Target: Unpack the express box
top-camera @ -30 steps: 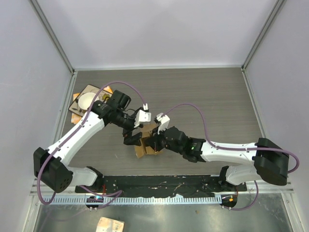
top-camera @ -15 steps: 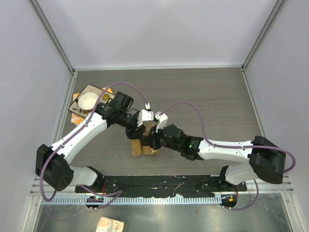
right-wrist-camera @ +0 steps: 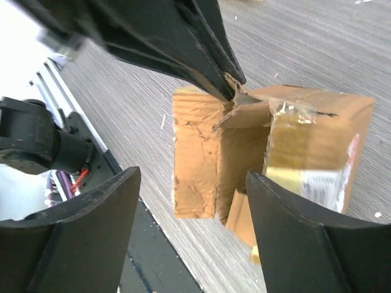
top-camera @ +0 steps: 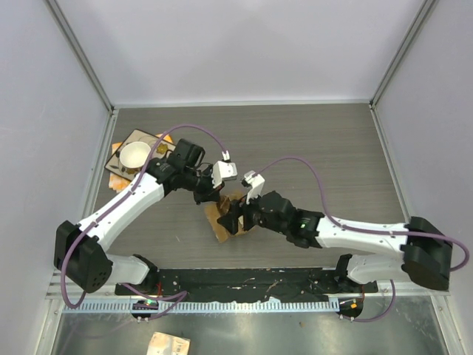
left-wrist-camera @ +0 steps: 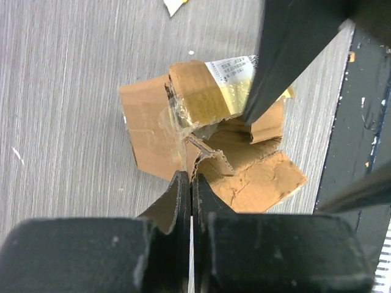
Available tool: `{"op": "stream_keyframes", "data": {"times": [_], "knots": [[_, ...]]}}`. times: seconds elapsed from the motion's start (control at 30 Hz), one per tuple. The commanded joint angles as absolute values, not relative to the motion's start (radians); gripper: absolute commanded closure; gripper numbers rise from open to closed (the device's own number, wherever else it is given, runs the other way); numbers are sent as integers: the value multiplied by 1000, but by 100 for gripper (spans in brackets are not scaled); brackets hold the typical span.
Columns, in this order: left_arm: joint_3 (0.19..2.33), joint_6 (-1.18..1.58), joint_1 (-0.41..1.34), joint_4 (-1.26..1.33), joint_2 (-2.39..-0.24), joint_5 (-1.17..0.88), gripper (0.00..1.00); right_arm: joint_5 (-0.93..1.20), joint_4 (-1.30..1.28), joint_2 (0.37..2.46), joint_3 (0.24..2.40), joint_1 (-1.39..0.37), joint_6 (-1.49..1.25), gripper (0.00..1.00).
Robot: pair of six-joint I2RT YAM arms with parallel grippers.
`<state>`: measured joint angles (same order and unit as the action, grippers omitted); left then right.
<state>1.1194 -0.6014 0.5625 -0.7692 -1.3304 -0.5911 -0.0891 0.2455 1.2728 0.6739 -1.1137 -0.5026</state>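
Grey wood-grain tabletop (top-camera: 310, 140), closed in by pale walls on three sides. Your items, near to far:

1. Tan scrap (top-camera: 168, 343) on the metal ledge below the arm bases. It is cut by the frame edge, and you cannot tell what it is.
2. Black rail (top-camera: 251, 282) along the table's near edge.
3. Express box (top-camera: 220, 222), just beyond the rail, near the middle of the table's width.
   - The flaps are torn open and ragged.
   - The white label (left-wrist-camera: 229, 68) sits on a taped flap, its print too small to read.
   - The inside is partly visible in the wrist views.
4. Your left gripper (left-wrist-camera: 190, 183), fingers pressed tight together and pinching the box's torn flap (left-wrist-camera: 214, 152). From above, the arm's own body covers that pinch.
5. Your right gripper (right-wrist-camera: 192, 183), fingers spread wide, with the box standing beyond and between them. In the left wrist view one of its fingers (left-wrist-camera: 275, 67) crosses the labelled flap. You cannot tell whether it touches the flap or only hangs over it.
6. Brown-and-orange card (top-camera: 118, 164) at the far left, carrying a white cup (top-camera: 134, 154). The left arm overlaps its right side.
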Motion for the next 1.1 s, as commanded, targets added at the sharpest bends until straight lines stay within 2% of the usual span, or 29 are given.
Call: {"op": "stream_keyframes", "data": {"times": [0.0,0.13,0.23,0.4,0.47,0.67,0.8,1.07], "knots": [[1101,-514,564,-730,-1299,-500,100,-146,180,1080,683,-1120,-462,20],[1112,-485,577,-755,-1287,-476,100,-262,78,934,704,-1121,-407,8],[1138,-459,584,-778,-1289,-472,100,-342,6,903,730,-1121,-347,6],[1187,-410,600,-825,-1302,-468,100,-460,-135,1021,782,-1184,-232,5],[1203,-384,601,-841,-1307,-474,100,-586,-170,1067,813,-1253,-195,4],[1218,-359,601,-879,-1321,-502,100,-833,-135,1242,864,-1397,-83,3],[1226,-350,601,-893,-1318,-521,100,-888,-26,1288,853,-1407,-31,4],[1262,-322,603,-968,-1319,-624,100,-945,193,1361,821,-1396,92,18]]}}
